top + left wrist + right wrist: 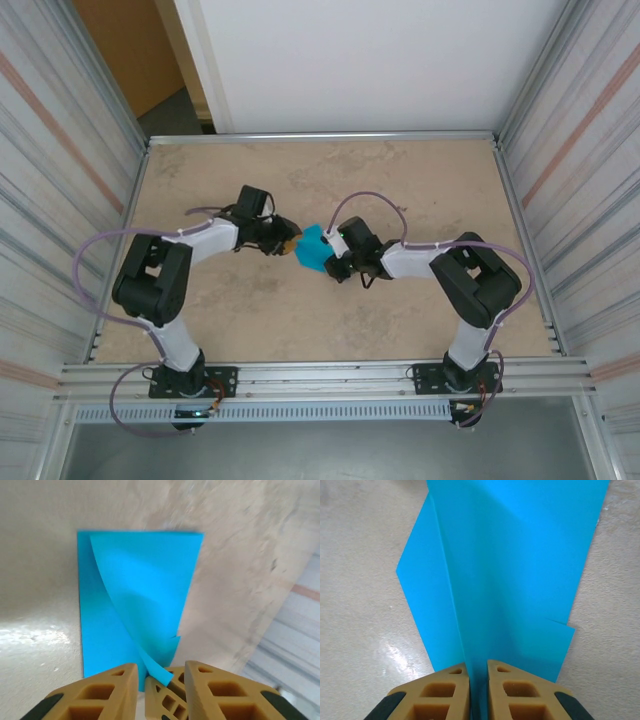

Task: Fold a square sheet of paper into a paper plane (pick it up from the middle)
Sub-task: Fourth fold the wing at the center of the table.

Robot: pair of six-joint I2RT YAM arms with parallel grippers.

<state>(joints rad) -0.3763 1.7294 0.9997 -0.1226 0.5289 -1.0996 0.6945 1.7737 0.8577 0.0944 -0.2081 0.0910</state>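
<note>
A beige, marbled flat table [200,180] spreads out on all sides of the thin teal-blue sheet of paper [313,250], which sits about at the table's middle, partly folded. The paper's lower layer rests on the table, and a folded part is raised.

The black-and-white left arm [160,280] reaches to the paper's left edge, and the matching right arm [480,285] reaches to its right edge, so the sheet lies between the two wrists.

The left gripper [285,243] sits just beside the paper. In the left wrist view its tan fingers [100,690] stand somewhat apart, and the curled tip of a loose flap [150,580] hangs in the gap above the paper's lower layer [100,630].

The right gripper [335,262] touches the paper. In the right wrist view its tan fingers [440,690] are drawn almost together, closing around a raised crease of the paper [520,570].
</note>
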